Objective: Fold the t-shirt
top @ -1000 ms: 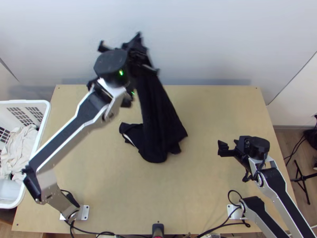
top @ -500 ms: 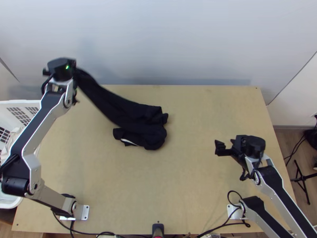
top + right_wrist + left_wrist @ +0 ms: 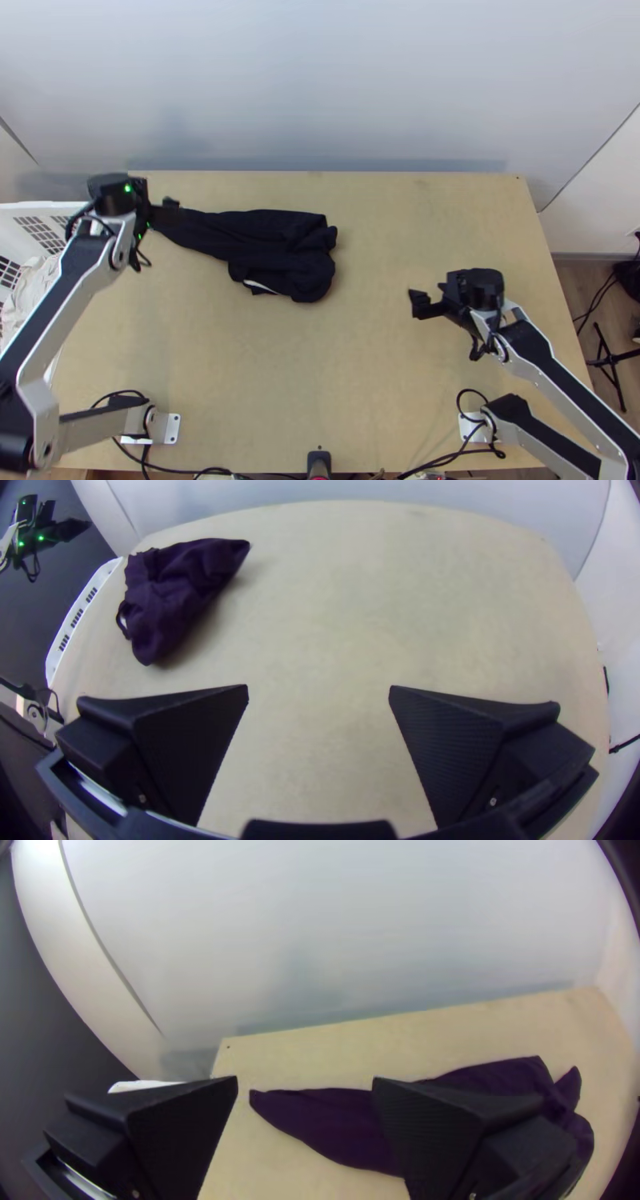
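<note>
1. The dark t-shirt [image 3: 280,252] is lying on the far half of the table [image 3: 384,384], left of the middle, bunched at its wide end and tapering towards the left gripper [image 3: 305,1080].
2. The left gripper is standing over the narrow end, its 2 fingers parted and clenching nothing; the right gripper [image 3: 319,687] is waiting well apart from the cloth, its 2 fingers also spread and empty.
3. The fabric is looking light, soft and limp, so it is probably going to sag, wrinkle and hide its corners; nothing about it is seeming fragile.
4. Before folding, the grippers are likely needing 2 separate edges, 1 at each end, pinching single layers.
5. Compared with 0.5 s ago, the raised end is now resting lower, the left gripper is coming down and the right gripper is shifting slightly inward.
</note>
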